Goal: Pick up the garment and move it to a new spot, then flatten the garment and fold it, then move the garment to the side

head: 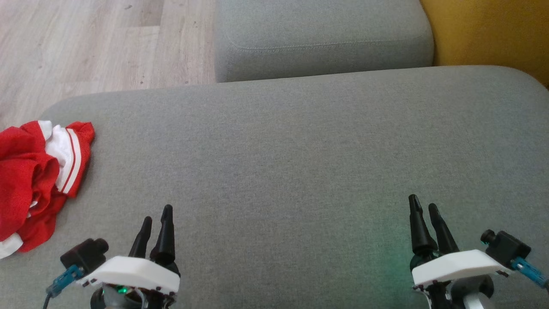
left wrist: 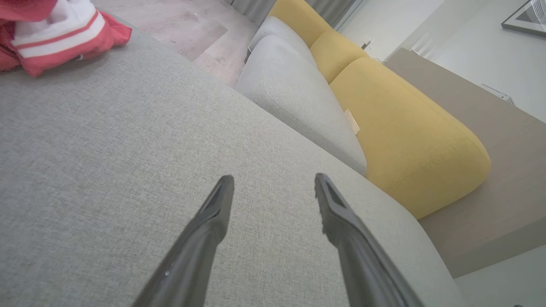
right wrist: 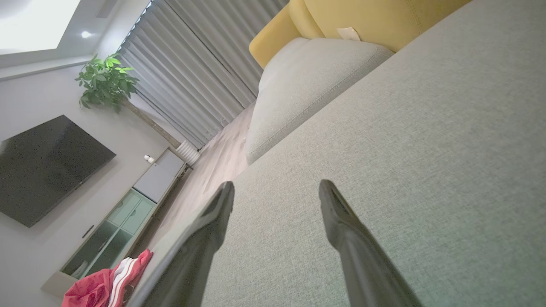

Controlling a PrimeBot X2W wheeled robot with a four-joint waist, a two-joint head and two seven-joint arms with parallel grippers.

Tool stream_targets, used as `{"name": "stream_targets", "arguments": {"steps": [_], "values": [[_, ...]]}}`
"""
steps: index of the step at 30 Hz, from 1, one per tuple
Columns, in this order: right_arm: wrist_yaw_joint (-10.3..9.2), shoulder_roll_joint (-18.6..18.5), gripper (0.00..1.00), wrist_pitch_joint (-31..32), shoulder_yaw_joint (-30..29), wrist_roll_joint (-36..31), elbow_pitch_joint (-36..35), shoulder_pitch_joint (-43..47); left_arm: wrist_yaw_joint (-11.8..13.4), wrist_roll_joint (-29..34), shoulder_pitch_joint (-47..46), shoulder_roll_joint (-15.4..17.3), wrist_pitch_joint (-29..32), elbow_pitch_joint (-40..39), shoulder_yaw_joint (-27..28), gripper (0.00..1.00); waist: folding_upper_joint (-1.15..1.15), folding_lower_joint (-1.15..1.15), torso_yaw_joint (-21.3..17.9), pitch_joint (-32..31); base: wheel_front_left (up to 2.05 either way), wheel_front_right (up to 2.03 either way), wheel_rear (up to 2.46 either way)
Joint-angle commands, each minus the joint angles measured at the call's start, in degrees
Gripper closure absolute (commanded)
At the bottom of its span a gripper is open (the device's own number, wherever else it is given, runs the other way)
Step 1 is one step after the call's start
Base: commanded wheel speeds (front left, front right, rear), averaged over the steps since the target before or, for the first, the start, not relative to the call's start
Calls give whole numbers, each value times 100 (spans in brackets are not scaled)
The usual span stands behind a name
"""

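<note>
Head view showed the red and white garment (head: 38, 180) crumpled at the left edge of the frame, lying on the left end of the grey sofa seat (head: 279, 150). Near it, at lower left, was the left gripper (head: 157, 213), its fingers parted and empty, clear of the cloth. The right gripper (head: 423, 201) was well apart at lower right, likewise spread wide and holding nothing. Beyond the seat were another grey cushion (head: 321, 38) at top centre, a yellow cushion (head: 489, 30) at upper right and wooden floor (head: 85, 43) at upper left.
</note>
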Motion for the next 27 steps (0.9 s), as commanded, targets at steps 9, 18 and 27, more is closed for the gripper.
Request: {"name": "stream_targets", "arguments": {"steps": [9,18,27], "values": [[-3,-66,0,-232,221,-742,-287,-365,-83,667,-256,38,-212,-378,83,0,0,0,75,-16,0,0,0],[-3,-70,0,-367,351,-1266,-323,-406,-82,1480,-250,91,-346,-476,-58,0,0,0,53,-44,0,0,0],[-3,-76,0,-519,513,-1821,-318,-411,-86,1948,-184,26,-497,-458,-89,0,0,0,0,-122,0,0,0]]}}
